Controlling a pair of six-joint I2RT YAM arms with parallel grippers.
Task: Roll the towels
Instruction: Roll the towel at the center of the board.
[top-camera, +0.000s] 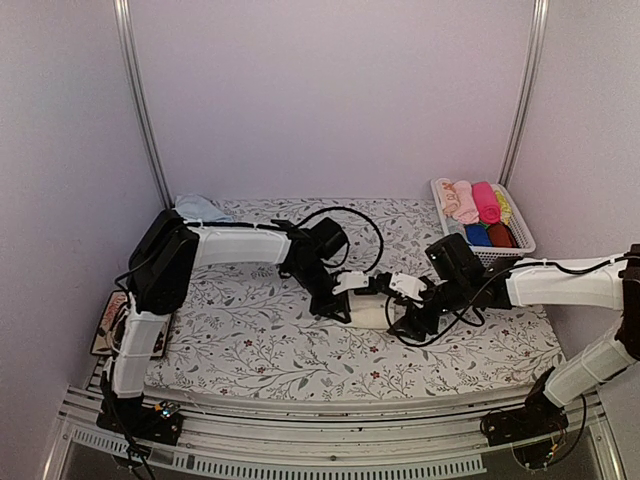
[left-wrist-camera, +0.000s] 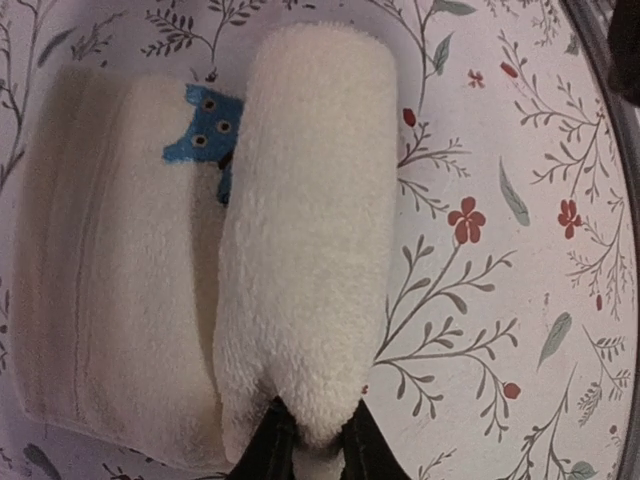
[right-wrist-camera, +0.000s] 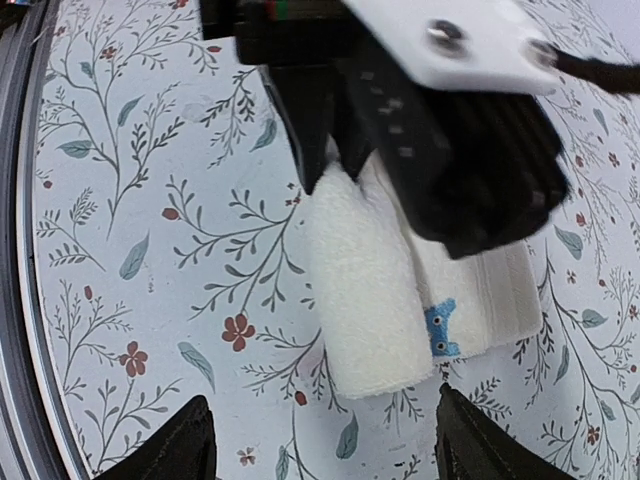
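High rear overview; both wrist views close over one cream towel (left-wrist-camera: 310, 250)

Floral table (top-camera: 250, 345): cream towel (top-camera: 371, 316), basket (top-camera: 521, 243)

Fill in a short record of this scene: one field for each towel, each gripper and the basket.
Cream towel: partly rolled at mid-table, roll beside its flat part
Left gripper: shut on one end of the roll
Right gripper: open at the other end, holding nothing
Light blue towel: crumpled, far left corner
Basket: far right, holds rolled cloths
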